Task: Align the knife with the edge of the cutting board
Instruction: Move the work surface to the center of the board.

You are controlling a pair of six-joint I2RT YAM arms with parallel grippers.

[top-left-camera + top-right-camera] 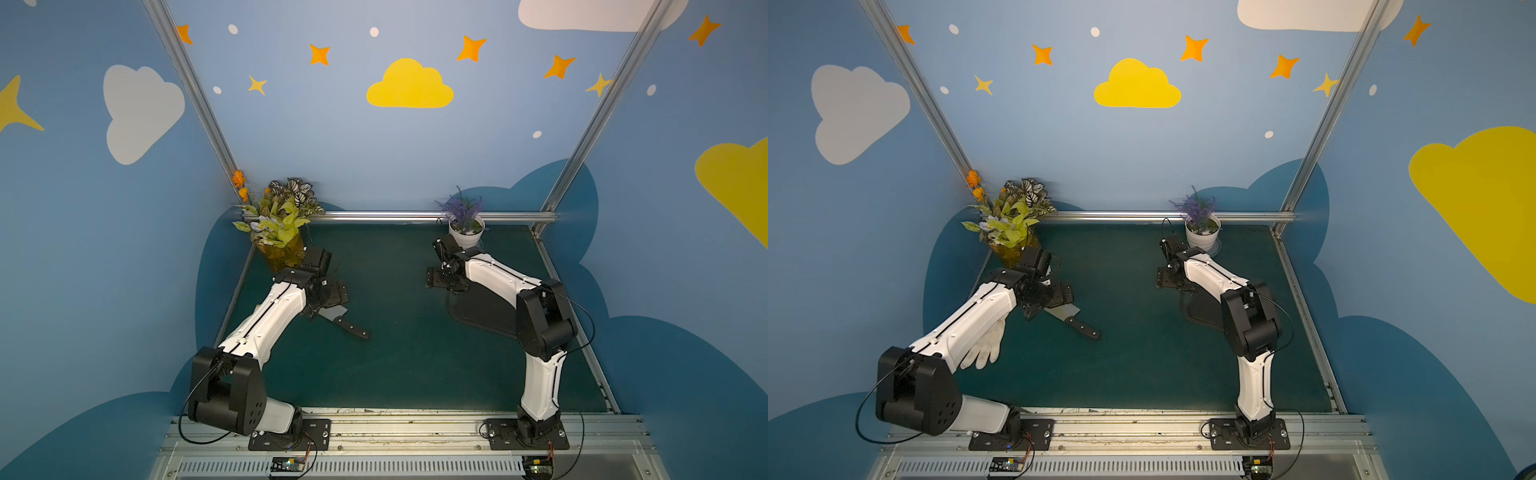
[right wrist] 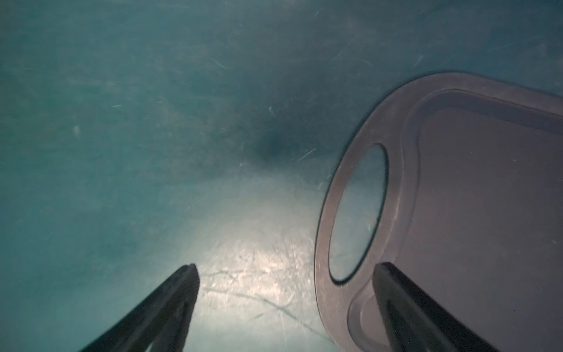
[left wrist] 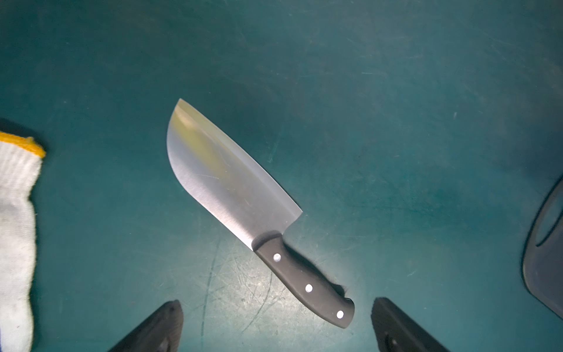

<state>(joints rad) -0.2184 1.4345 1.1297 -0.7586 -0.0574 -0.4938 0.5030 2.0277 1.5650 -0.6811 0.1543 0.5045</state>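
The knife [image 3: 231,189], a cleaver with a broad silver blade and a black riveted handle, lies flat on the green mat at the left in both top views [image 1: 347,323] [image 1: 1077,320]. My left gripper [image 3: 277,303] hangs open above it [image 1: 330,299]. The end of the handle lies between the spread fingers, untouched. The black cutting board [image 2: 472,198] lies at the right [image 1: 482,309] [image 1: 1202,309], partly hidden under my right arm. My right gripper [image 2: 286,267] is open over the board's slotted end [image 1: 444,278], one finger above the board and one above the mat.
A white work glove [image 1: 984,345] [image 3: 15,228] lies under the left arm. A vase of leaves and flowers [image 1: 282,224] stands at the back left, and a white pot with a purple plant [image 1: 465,232] at the back right. Metal rails edge the mat.
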